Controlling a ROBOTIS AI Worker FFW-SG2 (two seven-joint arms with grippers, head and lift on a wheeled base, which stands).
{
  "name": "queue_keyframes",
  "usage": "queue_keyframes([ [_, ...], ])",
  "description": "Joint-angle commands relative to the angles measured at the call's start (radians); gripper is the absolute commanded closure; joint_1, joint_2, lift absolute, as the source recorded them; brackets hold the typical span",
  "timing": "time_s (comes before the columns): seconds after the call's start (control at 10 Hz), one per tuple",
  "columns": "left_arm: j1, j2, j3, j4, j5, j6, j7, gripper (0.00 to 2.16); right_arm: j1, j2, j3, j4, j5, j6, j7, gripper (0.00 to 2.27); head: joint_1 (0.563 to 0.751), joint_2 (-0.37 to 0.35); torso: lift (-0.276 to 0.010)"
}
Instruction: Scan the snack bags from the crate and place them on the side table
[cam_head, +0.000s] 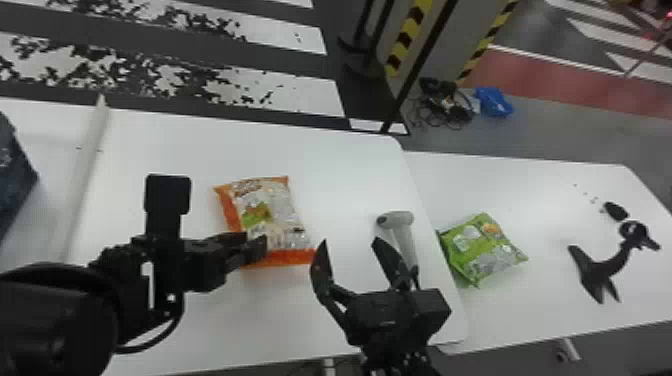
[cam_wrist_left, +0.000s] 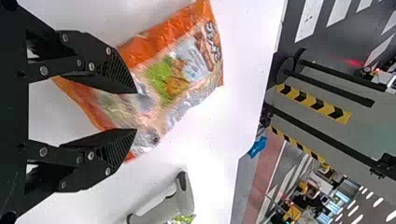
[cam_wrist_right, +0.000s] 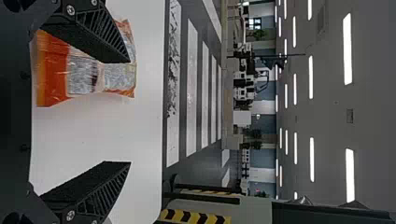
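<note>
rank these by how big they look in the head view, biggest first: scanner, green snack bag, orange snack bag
1. orange snack bag
2. green snack bag
3. scanner, its handle partly behind the right tool but clearly the smallest

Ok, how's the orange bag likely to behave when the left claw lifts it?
The orange bag will probably sag and crumple, as its wrapper looks thin and creased. It may slip a little, since the film shines where light catches it. Lying flat on the table, it's unlikely to roll if nudged.
</note>
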Motion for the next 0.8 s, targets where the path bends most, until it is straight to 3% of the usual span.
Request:
queue_keyframes([
  [0.0, -0.009, 0.001, 0.004, 0.007, -0.012, -0.014, 0.000, 0.02, -0.003, 0.000, -0.002, 0.005, -0.002, 0.000, 0.000, 0.11, 0.695, -0.343, -0.081],
  [0.1, 0.000, 0.006, 0.009, -0.015, -0.021, -0.024, 0.000, 0.02, -0.007, 0.000, -0.002, 0.008, -0.002, 0.000, 0.000, 0.11, 0.695, -0.340, -0.081],
  [0.2, 0.025, 0.010, 0.010, -0.064, -0.081, -0.030, 0.005, 0.02, -0.010, 0.000, -0.003, 0.010, -0.002, 0.003, 0.000, 0.11, 0.695, -0.333, -0.081],
  [0.5, 0.152, 0.053, 0.046, -0.237, -0.248, -0.177, 0.029, 0.02, -0.030, -0.002, -0.003, 0.024, -0.014, 0.006, 0.000, 0.11, 0.695, -0.291, -0.081],
  [0.6, 0.181, 0.087, 0.073, -0.277, -0.251, -0.208, 0.043, 0.03, -0.039, -0.002, 0.000, 0.030, -0.014, 0.009, 0.000, 0.11, 0.695, -0.260, -0.081],
  [0.7, 0.210, 0.096, 0.122, -0.302, -0.251, -0.229, 0.040, 0.03, -0.047, -0.002, 0.003, 0.038, -0.018, 0.009, 0.002, 0.11, 0.695, -0.223, -0.081],
])
